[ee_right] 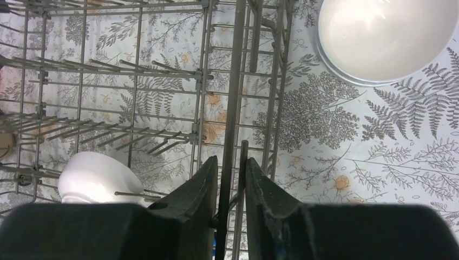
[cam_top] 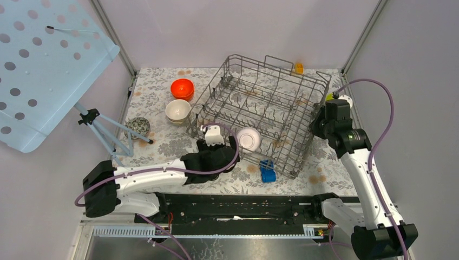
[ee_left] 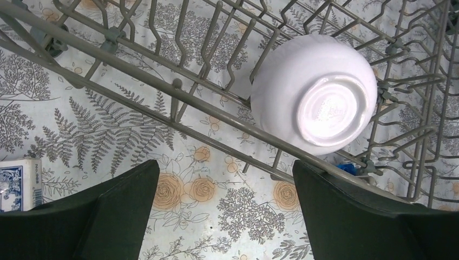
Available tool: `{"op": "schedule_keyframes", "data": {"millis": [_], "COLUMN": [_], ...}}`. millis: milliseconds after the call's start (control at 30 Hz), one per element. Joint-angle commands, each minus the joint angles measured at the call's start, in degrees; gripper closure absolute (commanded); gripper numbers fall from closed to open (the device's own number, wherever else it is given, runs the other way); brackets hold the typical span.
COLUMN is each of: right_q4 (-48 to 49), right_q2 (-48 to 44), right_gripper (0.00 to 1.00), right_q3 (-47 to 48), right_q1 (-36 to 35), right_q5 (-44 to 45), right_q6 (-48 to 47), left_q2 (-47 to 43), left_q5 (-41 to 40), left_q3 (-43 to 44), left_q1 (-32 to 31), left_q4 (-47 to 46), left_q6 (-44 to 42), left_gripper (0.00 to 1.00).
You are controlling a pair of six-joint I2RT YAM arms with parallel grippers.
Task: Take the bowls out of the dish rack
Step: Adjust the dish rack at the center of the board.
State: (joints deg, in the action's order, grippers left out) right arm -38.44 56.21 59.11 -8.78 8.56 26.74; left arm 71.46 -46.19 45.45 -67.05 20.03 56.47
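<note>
From above, the grey wire dish rack (cam_top: 260,103) sits askew in the middle of the table (cam_top: 162,149), with one corner toward the near edge. It looks almost square from here, so its long axis is hard to call. A white bowl (cam_top: 249,139) leans among the tines by the rack's near-left side. Off the rack's left side an orange-red bowl (cam_top: 182,88) and a beige bowl (cam_top: 177,111) stand mouth up on the flowered cloth. A speckled bowl (cam_top: 138,127) lies closer to the left edge. A blue toy car (cam_top: 267,170) lies at the rack's near corner. The right arm hides part of the rack's right rim.

In the left wrist view, the left gripper (ee_left: 223,168) has its dark fingers spread wide with nothing between them, just outside the rack's side rail. The white bowl is tipped on its side with its glossy foot ring facing the camera and its mouth turned away. A rail crosses its lower edge. A printed box (ee_left: 19,184) is cut off at the left edge.

In the right wrist view, the right gripper (ee_right: 231,162) has its fingers pinched onto a rim wire of the rack. The white bowl shows low on the left, half hidden by tines and the gripper body. A second white bowl (ee_right: 384,38) stands mouth up outside the rack, cropped at the top, with another rim showing beneath it.
</note>
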Motion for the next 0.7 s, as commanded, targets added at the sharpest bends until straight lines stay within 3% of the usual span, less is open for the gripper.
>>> {"op": "schedule_keyframes", "data": {"millis": [0, 667], "right_q4": [2.22, 6.44], "right_q2": [-5.46, -6.11], "right_gripper": [0.87, 0.85], "right_q3": [1.02, -2.69], "right_q1": [-0.45, -0.45], "right_q5": [-7.47, -16.11], "right_q6": [3.28, 9.5], "left_q2": [2.42, 11.54], "left_q5": [-1.25, 6.7], "left_q3": [5.71, 10.82], "left_q1": [1.57, 11.23], "left_q4": [-7.78, -10.03], "left_q6": [-1.23, -2.32], "left_gripper": [0.02, 0.02]}}
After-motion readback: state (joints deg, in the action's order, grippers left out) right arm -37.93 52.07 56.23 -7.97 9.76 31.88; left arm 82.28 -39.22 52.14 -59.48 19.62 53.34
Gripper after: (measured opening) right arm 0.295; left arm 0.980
